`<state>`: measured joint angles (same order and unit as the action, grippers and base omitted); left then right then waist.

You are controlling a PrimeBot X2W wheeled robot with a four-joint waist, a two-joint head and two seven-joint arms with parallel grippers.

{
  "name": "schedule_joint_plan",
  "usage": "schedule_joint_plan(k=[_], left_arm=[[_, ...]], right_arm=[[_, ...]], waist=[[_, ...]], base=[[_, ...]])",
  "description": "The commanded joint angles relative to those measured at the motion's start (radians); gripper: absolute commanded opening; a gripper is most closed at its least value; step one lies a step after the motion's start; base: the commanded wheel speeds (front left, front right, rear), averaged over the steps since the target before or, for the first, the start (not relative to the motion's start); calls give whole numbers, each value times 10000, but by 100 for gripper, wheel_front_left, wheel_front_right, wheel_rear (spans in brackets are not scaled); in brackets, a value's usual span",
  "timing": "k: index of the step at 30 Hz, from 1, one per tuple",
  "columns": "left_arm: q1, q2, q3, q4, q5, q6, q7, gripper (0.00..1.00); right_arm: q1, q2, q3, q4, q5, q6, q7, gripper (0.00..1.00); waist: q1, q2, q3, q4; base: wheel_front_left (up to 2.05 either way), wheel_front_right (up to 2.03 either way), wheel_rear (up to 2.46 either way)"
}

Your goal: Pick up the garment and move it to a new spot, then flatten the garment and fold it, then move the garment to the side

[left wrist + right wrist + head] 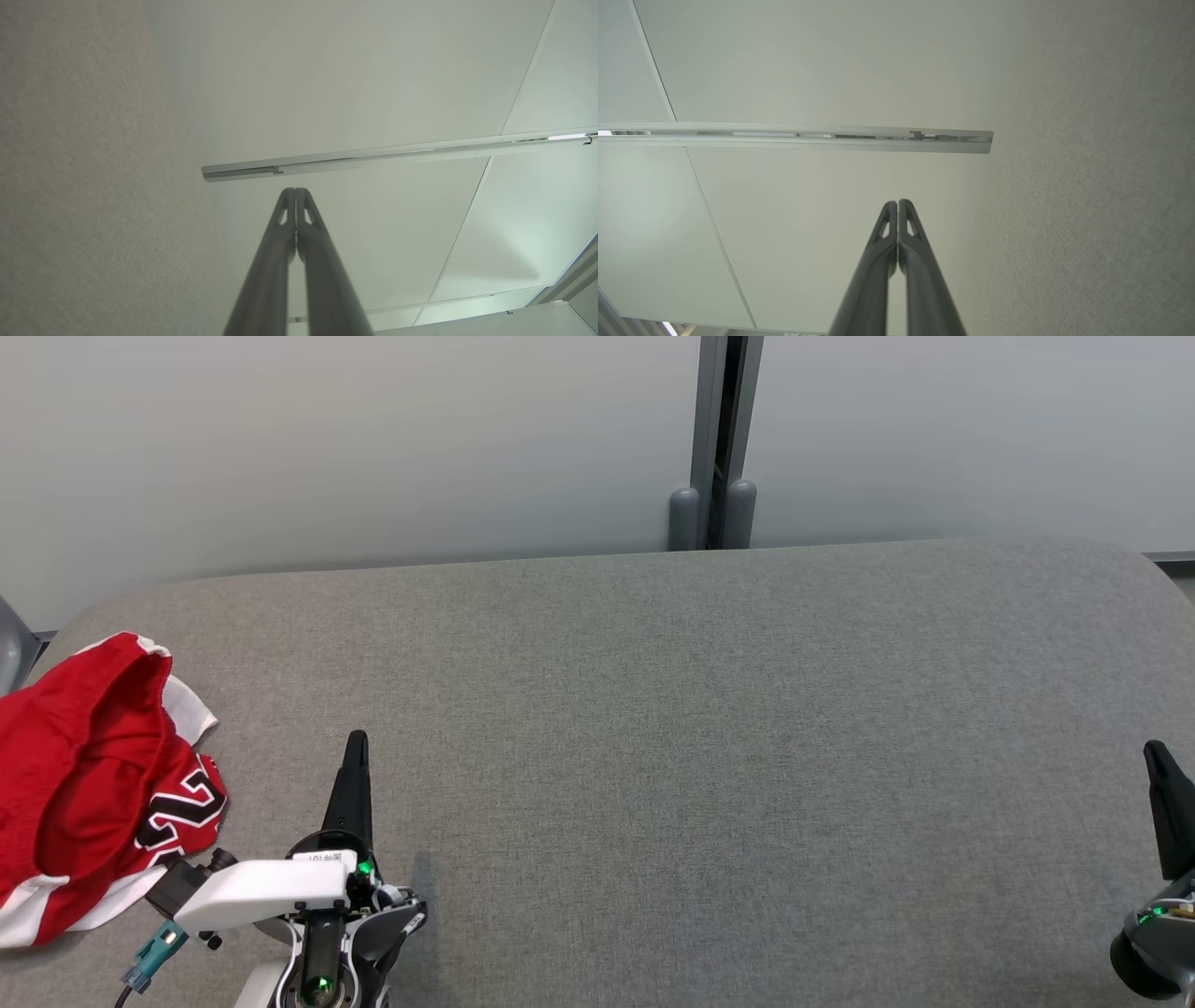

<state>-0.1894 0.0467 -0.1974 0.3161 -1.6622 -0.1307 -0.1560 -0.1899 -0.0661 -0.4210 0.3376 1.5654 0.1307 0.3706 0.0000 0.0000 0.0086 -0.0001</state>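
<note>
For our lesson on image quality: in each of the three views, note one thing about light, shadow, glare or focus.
Head view: soft, even light; the left gripper casts a faint shadow on the grey table; the red garment looks sharp. Left wrist view: a bright glint on the metal rail. Right wrist view: the right gripper blurs toward the bottom edge.

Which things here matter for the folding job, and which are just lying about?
For the job: red garment, crumpled at far left; grey table under it; left claw, shut; right claw, shut.
Just there: grey post behind the table; pale wall panels.
</note>
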Motion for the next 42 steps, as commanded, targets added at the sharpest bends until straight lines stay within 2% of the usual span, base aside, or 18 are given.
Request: schedule_joint_plan(k=[1,8,9,12,17,29,36,42], left_arm=[[-132,40,31,-9,27,-54,-21,0],[-132,40,31,-9,28,-54,-21,0],[-132,40,31,-9,28,-54,-21,100],[232,-29,-33,209,-17,13,2,100],[127,-19,-31,181,49,12,-38,100],[-223,66,58,-38,476,10,-216,100],[-406,128,289,-238,1466,9,-304,100],[-528,91,515,-619,3175,7,-386,100]], right_arm=[[-35,-68,-25,-4,-17,0,62,0],[-35,-68,-27,-4,-18,0,62,0],[-35,-68,-28,-4,-18,0,62,100],[193,153,19,207,0,0,-13,100],[177,172,228,60,-130,0,-342,100],[29,-139,1099,-265,-1040,0,-1388,100],[-70,-323,1426,-574,-2294,1,-1830,100],[-103,-432,1720,-1010,-4014,1,-2303,100]], waist=[[0,0,0,0],[0,0,0,0],[0,0,0,0],[0,0,0,0],[0,0,5,1],[0,0,10,13],[0,0,15,19],[0,0,24,35]], base=[[0,0,0],[0,0,0],[0,0,0],[0,0,0],[0,0,0],[0,0,0],[0,0,0],[0,0,0]])
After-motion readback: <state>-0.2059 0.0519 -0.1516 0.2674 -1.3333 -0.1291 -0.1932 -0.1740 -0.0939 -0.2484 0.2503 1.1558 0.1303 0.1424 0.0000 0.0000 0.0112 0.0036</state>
